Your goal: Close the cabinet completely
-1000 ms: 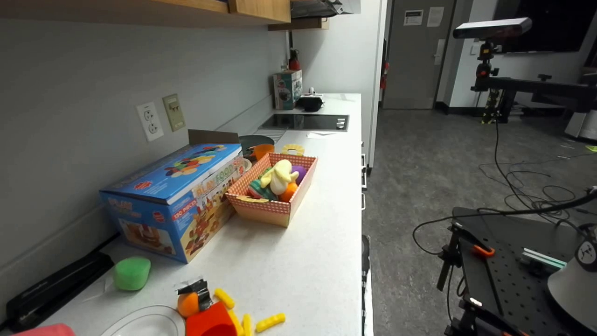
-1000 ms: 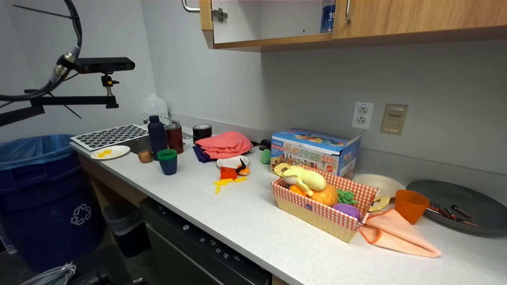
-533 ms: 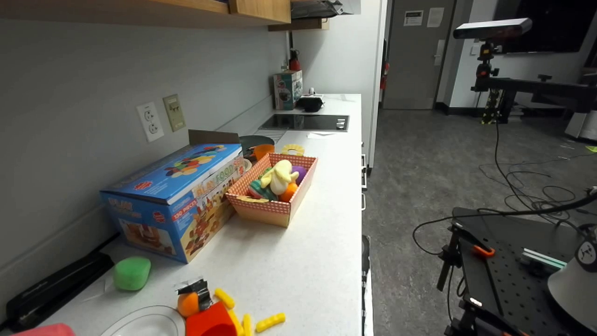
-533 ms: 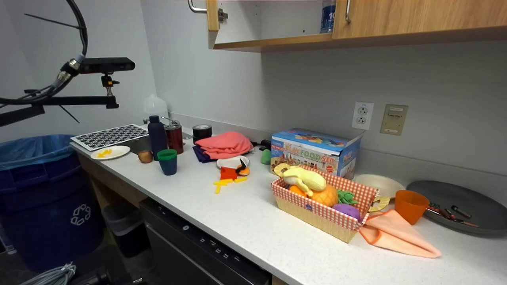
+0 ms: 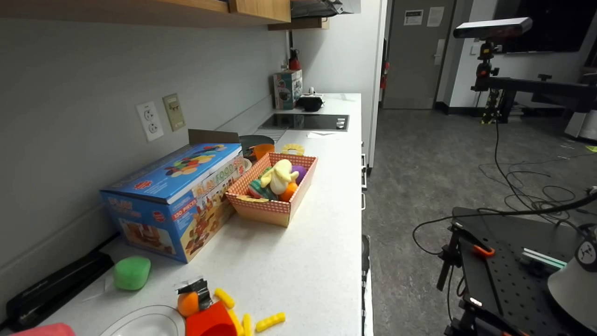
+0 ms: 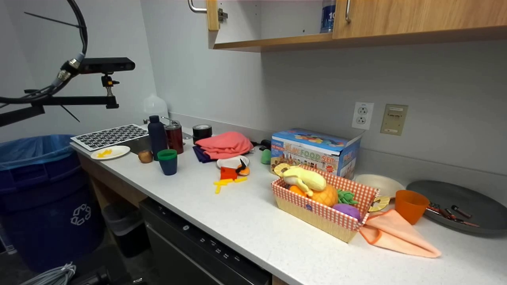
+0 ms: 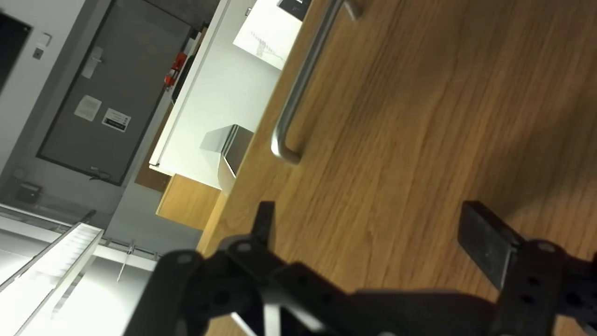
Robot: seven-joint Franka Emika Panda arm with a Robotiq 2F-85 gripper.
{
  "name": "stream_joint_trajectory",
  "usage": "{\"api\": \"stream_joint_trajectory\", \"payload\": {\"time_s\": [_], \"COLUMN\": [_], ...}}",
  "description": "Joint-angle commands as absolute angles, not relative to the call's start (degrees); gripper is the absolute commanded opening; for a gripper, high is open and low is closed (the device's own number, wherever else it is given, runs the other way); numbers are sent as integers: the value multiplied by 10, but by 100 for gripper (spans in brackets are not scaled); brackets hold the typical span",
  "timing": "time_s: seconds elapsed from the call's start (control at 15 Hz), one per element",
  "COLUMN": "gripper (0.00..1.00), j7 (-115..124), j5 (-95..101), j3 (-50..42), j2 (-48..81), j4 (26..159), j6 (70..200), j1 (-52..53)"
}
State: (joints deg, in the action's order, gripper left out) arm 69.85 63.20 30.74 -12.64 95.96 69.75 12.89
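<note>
The wooden wall cabinet (image 6: 277,40) shows in both exterior views, with part of its underside (image 5: 140,13). Its left door (image 6: 212,18) stands open, seen nearly edge-on, with its metal handle (image 6: 197,7) on the outer face. The cabinet's inside shows, with a blue-labelled bottle (image 6: 328,18) in it. In the wrist view my gripper (image 7: 368,207) is open and empty in front of a wooden door face (image 7: 396,140). The bar handle (image 7: 298,88) is up and left of the fingers (image 7: 264,221). I cannot tell whether the fingers touch the door. The gripper is outside both exterior views.
A neighbouring cabinet door (image 6: 420,16) is shut. Below, the white counter (image 6: 222,213) holds a play food box (image 6: 309,158), a checkered basket (image 6: 317,219), cups and cloths. A camera on a stand (image 6: 105,65) and the arm's cables (image 6: 81,31) are at the left.
Between one second and half a second ago, the open door's edge and handle shifted slightly right, towards the cabinet, and the arm's cables moved right. Since then almost nothing has moved.
</note>
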Motion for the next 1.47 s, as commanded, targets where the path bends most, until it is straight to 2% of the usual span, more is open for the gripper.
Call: {"api": "stream_joint_trajectory", "payload": {"time_s": [0.0,0.6,1.4], "gripper": [100,100,100], "j7": [698,706,727], "j5": [618,610,356], "j3": [244,147,141], "j2": [-117,-89,-166], "j4": [946,902,855], "j6": [755,820,825], "j1": [136,103,98]}}
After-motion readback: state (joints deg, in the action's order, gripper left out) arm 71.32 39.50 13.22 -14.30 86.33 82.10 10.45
